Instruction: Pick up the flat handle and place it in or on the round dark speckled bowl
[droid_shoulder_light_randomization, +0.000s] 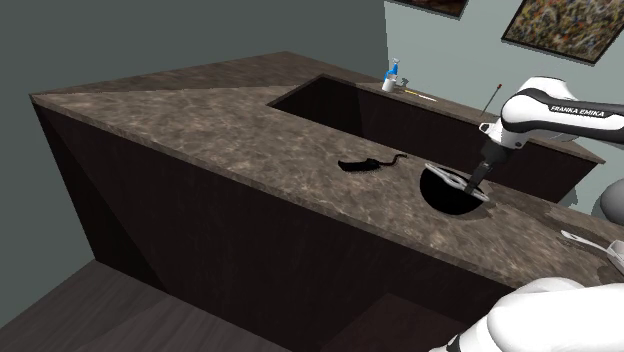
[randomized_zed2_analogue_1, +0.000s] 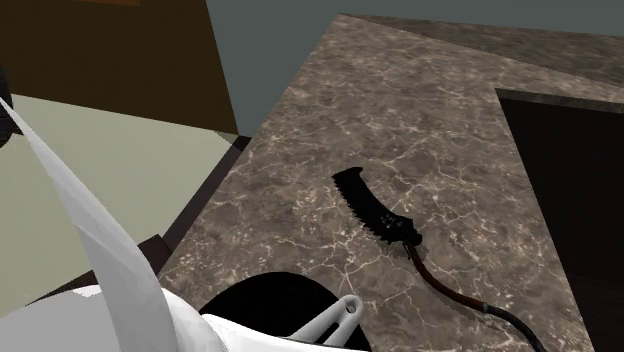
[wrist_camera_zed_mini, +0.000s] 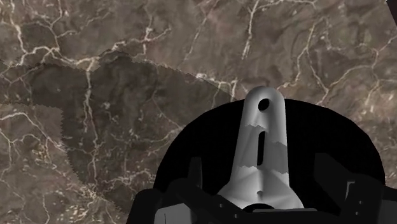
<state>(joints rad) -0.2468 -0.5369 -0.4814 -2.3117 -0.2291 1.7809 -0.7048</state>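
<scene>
Dark marbled table (droid_shoulder_light_randomization: 200, 130) carries the black bowl (droid_shoulder_light_randomization: 447, 202). The pincer (droid_shoulder_light_randomization: 478, 180) hangs above the bowl, open around the grey handle (droid_shoulder_light_randomization: 447, 177). The handle's long axis runs forward from the fingers, its holed tip at the bowl's rim.

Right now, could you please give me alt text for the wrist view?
A grey flat handle with a hole at its tip extends ahead of the black gripper, over a round black bowl. Around the bowl lies a brown marbled countertop with a jagged-edged shadow.
</scene>
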